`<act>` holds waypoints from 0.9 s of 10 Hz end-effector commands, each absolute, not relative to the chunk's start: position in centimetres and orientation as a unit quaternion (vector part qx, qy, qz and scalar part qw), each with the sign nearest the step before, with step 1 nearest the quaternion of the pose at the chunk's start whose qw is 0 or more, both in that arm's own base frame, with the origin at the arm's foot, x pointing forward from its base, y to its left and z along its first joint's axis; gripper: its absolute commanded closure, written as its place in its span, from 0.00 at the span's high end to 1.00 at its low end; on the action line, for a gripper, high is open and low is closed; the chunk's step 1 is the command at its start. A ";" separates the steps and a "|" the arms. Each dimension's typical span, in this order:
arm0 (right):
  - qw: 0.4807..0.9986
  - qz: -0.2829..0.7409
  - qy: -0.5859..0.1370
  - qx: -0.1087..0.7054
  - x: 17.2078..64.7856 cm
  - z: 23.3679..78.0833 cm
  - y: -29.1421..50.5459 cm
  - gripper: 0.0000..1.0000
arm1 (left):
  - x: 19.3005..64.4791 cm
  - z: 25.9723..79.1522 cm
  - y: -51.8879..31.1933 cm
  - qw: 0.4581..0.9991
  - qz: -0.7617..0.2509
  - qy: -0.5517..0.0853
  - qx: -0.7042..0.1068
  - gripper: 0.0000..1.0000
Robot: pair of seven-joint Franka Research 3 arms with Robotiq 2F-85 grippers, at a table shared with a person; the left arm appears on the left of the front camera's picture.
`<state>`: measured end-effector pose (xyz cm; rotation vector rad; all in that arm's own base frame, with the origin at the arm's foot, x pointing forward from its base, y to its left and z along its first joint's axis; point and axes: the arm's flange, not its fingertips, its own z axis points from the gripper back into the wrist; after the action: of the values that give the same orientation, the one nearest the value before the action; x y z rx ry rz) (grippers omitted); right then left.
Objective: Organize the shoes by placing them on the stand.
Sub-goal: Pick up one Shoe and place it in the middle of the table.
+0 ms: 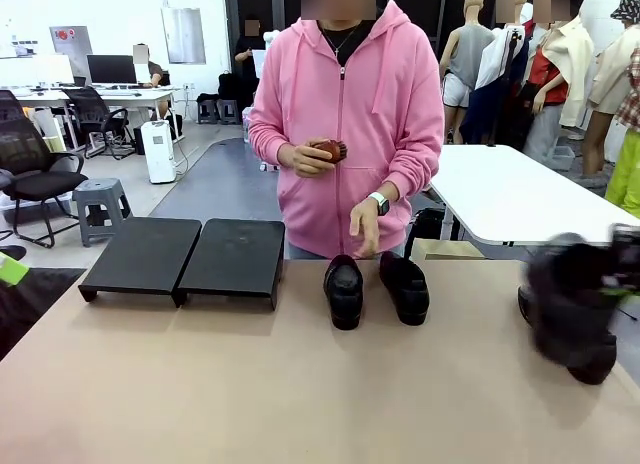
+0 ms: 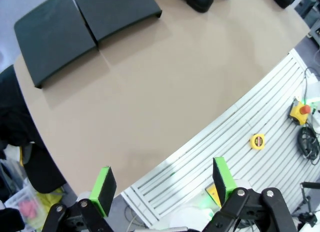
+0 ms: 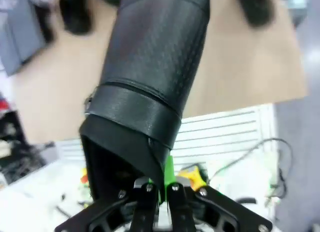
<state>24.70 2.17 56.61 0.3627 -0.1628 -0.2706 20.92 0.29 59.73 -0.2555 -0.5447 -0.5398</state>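
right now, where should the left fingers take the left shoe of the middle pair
Probably the collar rim of the left shoe, from above: one of the open left fingers inside the opening, one outside on its free left side. It stands upright, toe toward the robot, opening up; the other shoe stands on its right.

My left gripper [image 2: 164, 184], jaws spread wide, raised high, my right gripper [image 3: 160, 185], jaws pinched tight on the rim of a shoe [image 3: 155, 57], out at my right.

front faces person [image 1: 345, 114], left wrist shares stand [image 2: 55, 39]
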 end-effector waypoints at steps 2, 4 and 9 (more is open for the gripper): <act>0.978 0.049 -0.080 0.185 27.0 55.8 18.3 0.00 | 20.9 59.7 0.5 0.917 -0.267 -0.266 -0.130 1.00; 0.969 0.101 0.005 0.227 28.6 52.2 28.5 0.00 | 20.9 59.7 0.5 0.917 -0.267 -0.266 -0.130 1.00; 0.986 0.042 -0.014 0.162 30.3 39.0 36.6 0.00 | 20.9 59.7 0.5 0.917 -0.267 -0.266 -0.130 1.00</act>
<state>29.34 36.07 38.92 0.3590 0.0374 0.1396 20.92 0.30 59.74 -0.2555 -0.5449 -0.5396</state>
